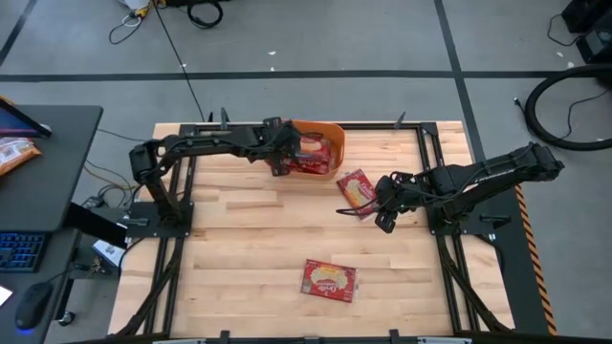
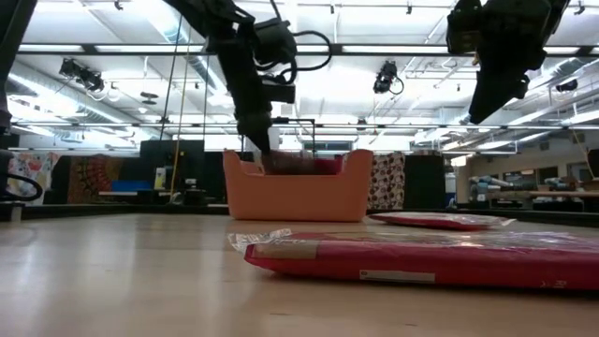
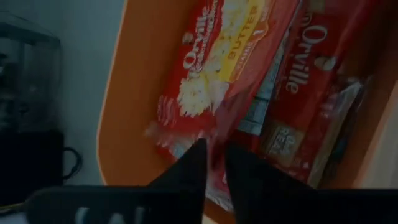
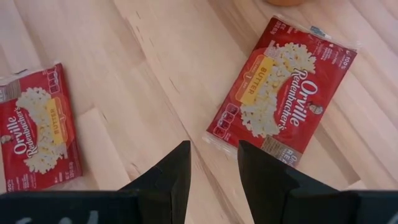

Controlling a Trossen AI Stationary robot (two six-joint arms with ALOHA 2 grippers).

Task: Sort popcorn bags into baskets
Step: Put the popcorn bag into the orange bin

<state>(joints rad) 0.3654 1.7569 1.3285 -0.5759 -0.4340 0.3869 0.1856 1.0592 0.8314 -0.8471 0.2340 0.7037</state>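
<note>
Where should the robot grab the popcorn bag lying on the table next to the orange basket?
Probably by its near short edge, from straight above. The popcorn bag lies flat on the table, so only a thin rim offers a pinch. The right end effector hovers open over that edge, nothing blocking.

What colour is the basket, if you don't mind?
Orange basket, clearest in the low view.
</note>
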